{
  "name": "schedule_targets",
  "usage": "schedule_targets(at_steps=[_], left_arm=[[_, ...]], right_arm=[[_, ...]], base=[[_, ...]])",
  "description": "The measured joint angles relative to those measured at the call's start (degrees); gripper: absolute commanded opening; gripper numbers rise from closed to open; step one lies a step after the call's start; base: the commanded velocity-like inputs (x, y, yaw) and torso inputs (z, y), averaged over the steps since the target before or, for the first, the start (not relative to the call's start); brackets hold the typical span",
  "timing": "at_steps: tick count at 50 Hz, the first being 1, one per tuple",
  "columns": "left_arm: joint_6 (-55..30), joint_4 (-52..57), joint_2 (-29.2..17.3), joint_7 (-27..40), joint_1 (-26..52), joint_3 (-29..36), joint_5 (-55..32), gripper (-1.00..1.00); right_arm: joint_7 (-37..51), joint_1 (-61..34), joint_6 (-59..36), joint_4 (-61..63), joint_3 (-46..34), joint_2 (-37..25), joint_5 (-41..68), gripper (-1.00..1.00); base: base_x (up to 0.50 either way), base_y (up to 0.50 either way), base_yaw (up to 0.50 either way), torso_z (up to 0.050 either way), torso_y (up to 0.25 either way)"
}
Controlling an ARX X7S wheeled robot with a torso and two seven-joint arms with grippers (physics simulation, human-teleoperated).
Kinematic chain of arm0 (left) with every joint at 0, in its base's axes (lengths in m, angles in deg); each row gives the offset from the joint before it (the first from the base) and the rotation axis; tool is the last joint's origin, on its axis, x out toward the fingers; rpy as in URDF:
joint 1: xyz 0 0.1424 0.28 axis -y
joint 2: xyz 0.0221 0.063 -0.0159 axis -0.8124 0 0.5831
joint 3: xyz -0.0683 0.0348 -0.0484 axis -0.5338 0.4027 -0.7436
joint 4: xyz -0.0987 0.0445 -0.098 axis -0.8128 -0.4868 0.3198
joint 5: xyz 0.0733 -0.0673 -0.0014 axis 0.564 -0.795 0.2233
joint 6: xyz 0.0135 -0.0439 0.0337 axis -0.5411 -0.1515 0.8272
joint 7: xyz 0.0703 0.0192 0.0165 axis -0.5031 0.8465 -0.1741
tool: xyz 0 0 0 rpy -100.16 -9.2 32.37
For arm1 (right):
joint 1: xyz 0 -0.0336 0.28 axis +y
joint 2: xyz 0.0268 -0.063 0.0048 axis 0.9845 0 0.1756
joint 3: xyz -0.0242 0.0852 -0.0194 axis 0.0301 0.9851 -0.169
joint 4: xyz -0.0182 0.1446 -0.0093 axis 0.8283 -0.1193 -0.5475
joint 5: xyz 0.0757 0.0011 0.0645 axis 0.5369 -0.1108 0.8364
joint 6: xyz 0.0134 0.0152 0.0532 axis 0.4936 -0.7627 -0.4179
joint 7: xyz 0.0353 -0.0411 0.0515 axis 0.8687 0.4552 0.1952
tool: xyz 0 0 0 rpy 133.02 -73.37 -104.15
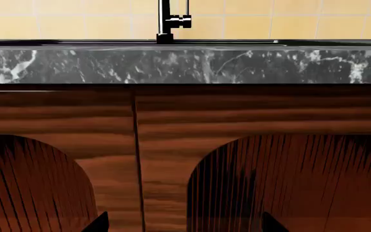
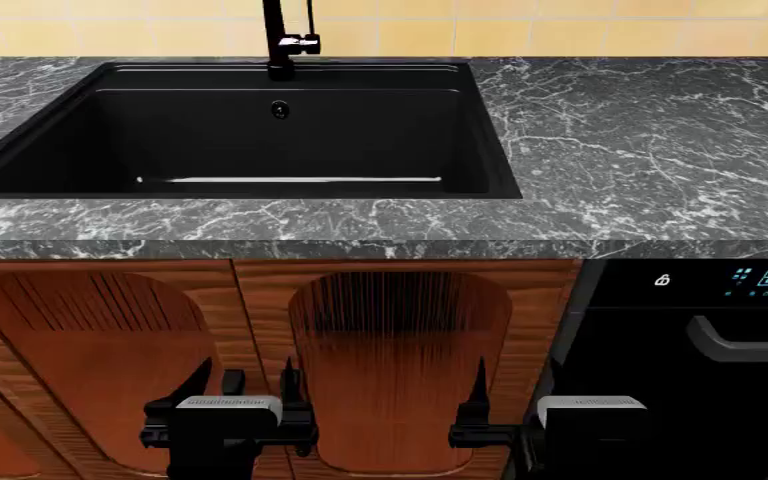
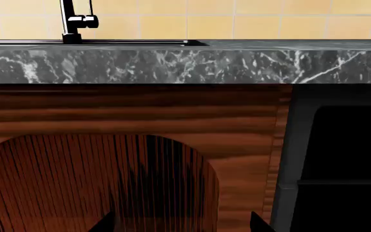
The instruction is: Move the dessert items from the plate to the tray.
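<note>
A: Any sign of the dessert items, the plate or the tray?

B: None in any view. Only a black sink basin (image 2: 277, 130) with its faucet (image 2: 284, 40), a marble countertop (image 2: 651, 130), wooden cabinet doors (image 2: 398, 360) and a black appliance front (image 2: 704, 340). Presumably off to one side, out of frame.

A: And the claws?

B: Left gripper (image 1: 182, 226) spread wide, nothing between the fingers. Same for the right gripper (image 3: 180, 226): wide apart and empty. Both low, in front of the cabinet doors, well below the countertop edge.

A: Handling, once found?

B: Judging from the task alone: probably light, soft and easy to crush or smear. Best taken low on the firmer sides with a gentle squeeze, kept level, not pinched through any cream or glaze.

A: Which way pointing? Long axis?

B: Cannot tell; nothing of them visible. Worth checking before closing in, so as to grip across the narrow width and not along the length.

A: First move, then?

B: Likely turning or raising the view to find the plate and tray.
</note>
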Motion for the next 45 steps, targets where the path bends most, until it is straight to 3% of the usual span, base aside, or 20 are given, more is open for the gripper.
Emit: schedule_targets(at_steps=[30,34,45], left_arm=[[-4.3,5.4,-3.8,-0.8,-1.9,3.6,-8.7,1.0],[-4.0,5.5,-4.1,-0.7,-2.1,3.9,-9.3,1.0],[-4.4,5.6,-4.7,0.1,-2.2,4.6,-10.7,1.0]], right_arm=[[5.1,-0.5,1.8,-2.5,-3.9,-3.1,2.9,1.0],[5.6,-0.5,1.8,-2.6,-4.3,-3.4,3.3,1.0],[6.9,-0.6,1.4,-2.9,-5.5,-4.3,3.6,1.0]], base=[[0.0,0.0,0.0,0.048,0.026],[0.0,0.04,0.0,0.0,0.0],[0.0,0.5,0.0,0.0,0.0]])
